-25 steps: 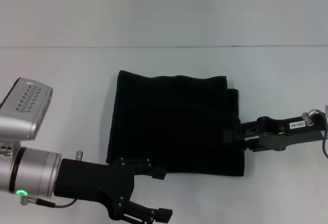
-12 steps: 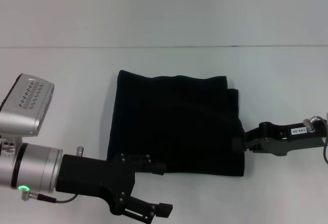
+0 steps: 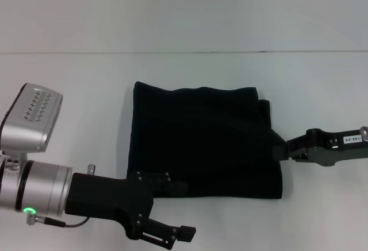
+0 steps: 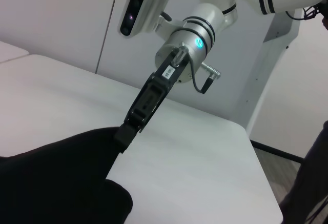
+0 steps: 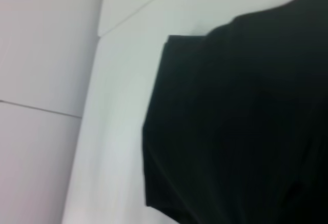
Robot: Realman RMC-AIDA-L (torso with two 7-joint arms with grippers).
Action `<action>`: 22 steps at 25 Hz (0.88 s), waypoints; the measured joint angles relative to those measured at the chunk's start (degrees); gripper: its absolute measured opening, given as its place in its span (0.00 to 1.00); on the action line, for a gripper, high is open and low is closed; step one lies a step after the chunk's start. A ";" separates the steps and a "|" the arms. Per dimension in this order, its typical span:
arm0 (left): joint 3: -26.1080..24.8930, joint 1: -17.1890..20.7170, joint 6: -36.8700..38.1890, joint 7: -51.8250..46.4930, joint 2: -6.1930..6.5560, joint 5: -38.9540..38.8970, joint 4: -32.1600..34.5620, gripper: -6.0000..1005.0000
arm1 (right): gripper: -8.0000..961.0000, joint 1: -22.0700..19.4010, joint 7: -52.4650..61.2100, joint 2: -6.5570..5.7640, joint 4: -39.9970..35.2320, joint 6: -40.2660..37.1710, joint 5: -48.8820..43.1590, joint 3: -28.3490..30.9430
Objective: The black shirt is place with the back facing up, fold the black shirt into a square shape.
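- the black shirt (image 3: 201, 139) lies flat on the white table (image 3: 75, 90), folded into a near-square block; its surface is plain matte black with no lettering showing
- its far edge is slightly wavy and the far right corner shows stepped layers, one fold edge set a little inside the other; the left edge runs straight, the near edge is fairly even
- in the right wrist view the shirt (image 5: 241, 121) fills most of the picture, with a layered corner against the pale table
- the right gripper (image 3: 283, 147) sits at the shirt's right edge, about halfway along it, its tip touching the cloth; in the left wrist view the right gripper (image 4: 126, 129) looks pinched closed on the hem, where the cloth (image 4: 56, 183) rises slightly toward the tip
- the left gripper (image 3: 175, 211) sits at the near left corner, one finger over the shirt's near edge and the other out over bare table; its jaws stand well apart and hold nothing
- bare table shows on every side of the shirt: a wide stretch beyond the far edge, broad room to the left, a narrower band along the near side
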 joint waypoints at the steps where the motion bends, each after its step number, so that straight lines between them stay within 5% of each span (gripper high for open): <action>1: -0.11 0.00 -0.02 -0.02 0.00 -0.07 0.00 0.94 | 0.07 0.00 -0.15 -0.07 -0.26 -0.66 0.00 0.28; 22: -0.54 -0.85 -3.10 -2.35 -0.17 -1.10 -0.64 0.95 | 0.07 1.91 -0.35 -0.50 -7.06 -6.13 0.13 1.28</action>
